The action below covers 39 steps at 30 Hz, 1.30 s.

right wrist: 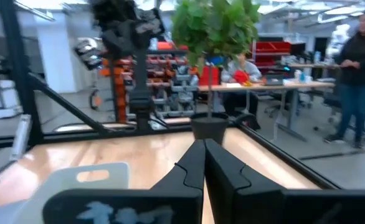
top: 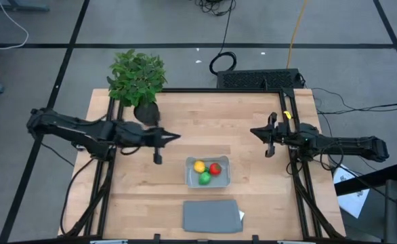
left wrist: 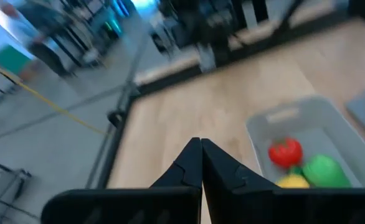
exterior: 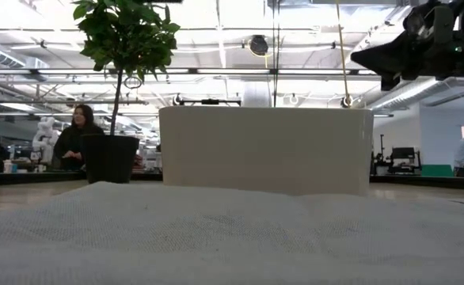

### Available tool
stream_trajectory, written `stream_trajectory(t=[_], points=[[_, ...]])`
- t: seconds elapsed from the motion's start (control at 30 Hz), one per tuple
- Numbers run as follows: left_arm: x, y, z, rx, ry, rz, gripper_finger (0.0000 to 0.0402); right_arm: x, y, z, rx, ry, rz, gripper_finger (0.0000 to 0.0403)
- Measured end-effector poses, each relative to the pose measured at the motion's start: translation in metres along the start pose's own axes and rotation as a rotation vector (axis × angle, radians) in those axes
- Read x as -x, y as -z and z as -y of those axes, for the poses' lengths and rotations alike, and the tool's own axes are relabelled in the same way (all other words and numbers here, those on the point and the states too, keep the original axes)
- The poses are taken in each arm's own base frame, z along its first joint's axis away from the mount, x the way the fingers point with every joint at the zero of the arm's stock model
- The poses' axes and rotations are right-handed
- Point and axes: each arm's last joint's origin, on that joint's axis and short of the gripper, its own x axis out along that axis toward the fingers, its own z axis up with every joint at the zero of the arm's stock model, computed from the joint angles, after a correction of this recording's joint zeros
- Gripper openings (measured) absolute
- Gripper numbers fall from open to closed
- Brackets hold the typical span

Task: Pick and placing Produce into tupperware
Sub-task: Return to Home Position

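Note:
The light grey-blue tupperware (top: 208, 172) sits near the table's middle, toward the near edge. All three produce pieces lie inside it: the yellow one (top: 198, 166), the round red one (top: 215, 169) and the round green one (top: 204, 178). The left wrist view shows them too: red (left wrist: 285, 152), green (left wrist: 325, 171), yellow (left wrist: 293, 182). My left gripper (top: 177, 137) is shut, raised above the table to the tray's far left. My right gripper (top: 253, 131) is shut, raised to the tray's far right. Both touch nothing.
A flat dark grey lid (top: 212, 215) lies at the near edge, in front of the tray. A leafy potted plant (top: 139, 80) stands at the far left corner. A black box (top: 259, 79) sits beyond the far edge. People show in the room behind.

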Motion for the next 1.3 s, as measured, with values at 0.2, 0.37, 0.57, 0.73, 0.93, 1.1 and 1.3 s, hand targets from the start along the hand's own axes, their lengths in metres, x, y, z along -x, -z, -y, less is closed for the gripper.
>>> stream_trajectory(t=[0.2, 0.37, 0.57, 0.73, 0.93, 1.1, 1.3], points=[[0.036, 0.02, -0.01, 0.051, -0.07, 0.142, 0.0001, 0.003, -0.004, 0.0, -0.01, -0.017, 0.04, 0.0], [0.056, 0.047, -0.014, 0.133, -0.158, 0.193, 0.0, 0.005, -0.004, 0.0, -0.014, -0.017, 0.032, 0.0], [0.055, 0.09, -0.008, 0.246, -0.205, 0.135, 0.0, 0.006, -0.003, 0.0, -0.016, -0.017, 0.027, 0.0], [0.052, 0.12, 0.003, 0.26, -0.178, 0.14, 0.0, 0.006, -0.003, 0.0, -0.016, -0.017, 0.027, 0.0], [0.063, 0.136, 0.011, 0.206, -0.069, 0.268, 0.0, 0.007, -0.003, 0.0, -0.011, -0.016, 0.023, 0.0], [0.075, 0.145, 0.011, 0.231, -0.098, 0.303, 0.0, 0.01, -0.002, 0.0, -0.008, -0.012, 0.018, 0.0], [0.081, 0.157, 0.019, 0.207, 0.083, 0.338, 0.0, 0.015, -0.002, -0.001, -0.005, -0.046, 0.015, 0.0]])
